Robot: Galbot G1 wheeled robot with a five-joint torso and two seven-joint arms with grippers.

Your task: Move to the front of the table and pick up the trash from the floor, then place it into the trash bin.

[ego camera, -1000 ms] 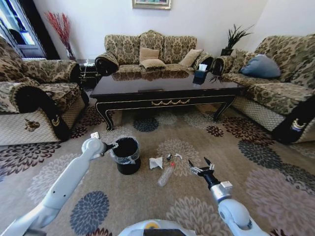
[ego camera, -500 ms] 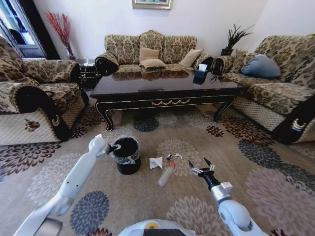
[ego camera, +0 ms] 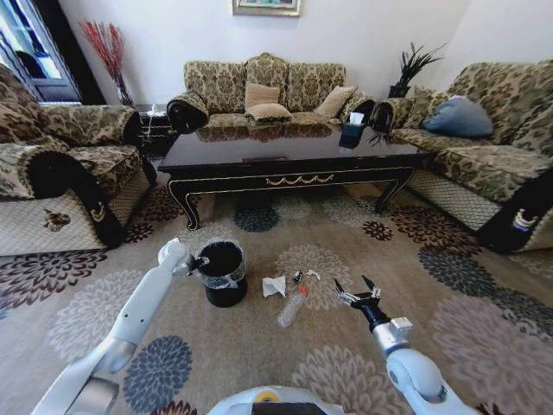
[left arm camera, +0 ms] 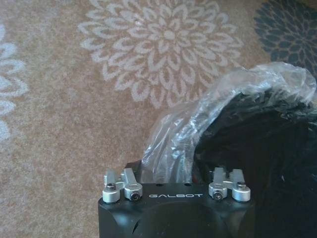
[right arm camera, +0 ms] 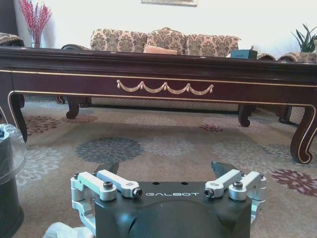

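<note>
A: Two hands are in your head view. Where is each?

B: Your left hand (ego camera: 201, 259) sits at the rim of the trash bin (ego camera: 223, 273), against the clear liner (left arm camera: 198, 134); its fingers are apart. Your right hand (ego camera: 357, 292) hangs low over the floor (ego camera: 484, 346) with its fingers spread wide and nothing between them.

A: And the trash?

B: The crumpled white paper (ego camera: 274, 286) lies on the carpet just beside the bin. The clear bottle (ego camera: 291, 309) lies near it, between the paper and your right hand. The coffee table (ego camera: 289, 156) stands beyond them.
</note>
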